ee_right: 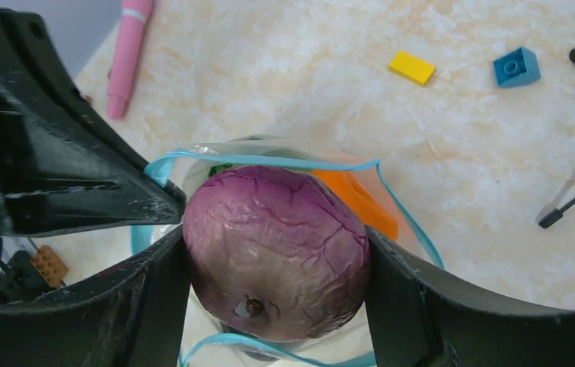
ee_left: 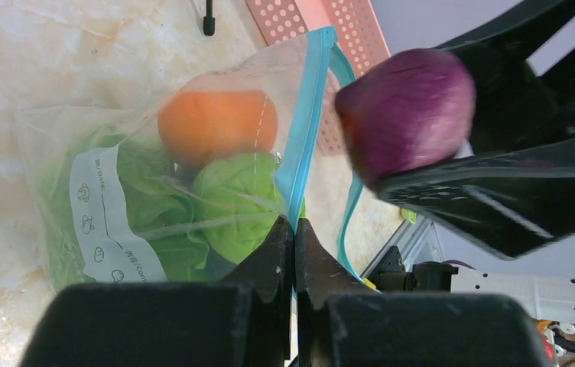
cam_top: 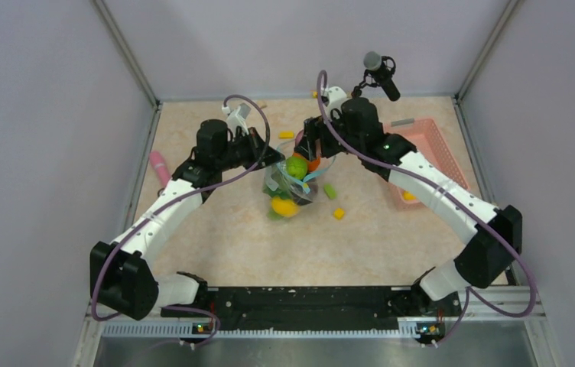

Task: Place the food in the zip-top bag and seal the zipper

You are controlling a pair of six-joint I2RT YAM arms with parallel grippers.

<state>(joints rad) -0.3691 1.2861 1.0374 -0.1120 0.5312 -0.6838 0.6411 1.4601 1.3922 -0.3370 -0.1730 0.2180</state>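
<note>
The clear zip-top bag [ee_left: 116, 176] stands mid-table with its mouth held open. My left gripper [ee_left: 294, 229] is shut on its teal zipper [ee_left: 305, 130] edge. Inside lie an orange [ee_left: 216, 122] and green food [ee_left: 231, 202]; a yellow piece [cam_top: 284, 206] shows low in the bag. My right gripper [ee_right: 277, 260] is shut on a round purple piece [ee_right: 277, 248], held just above the open mouth, whose zipper [ee_right: 269, 160] rings it. In the top view the two grippers, left [cam_top: 273, 159] and right [cam_top: 309, 153], meet over the bag [cam_top: 293, 187].
A pink mesh basket [cam_top: 430, 145] sits at the right. A pink cylinder [cam_top: 160, 167] lies at the left. Small blocks lie near the bag: yellow [cam_top: 339, 213], green [cam_top: 329, 191], another yellow [ee_right: 411, 67] and a blue one [ee_right: 515, 66]. A black stand [cam_top: 380, 73] is at the back.
</note>
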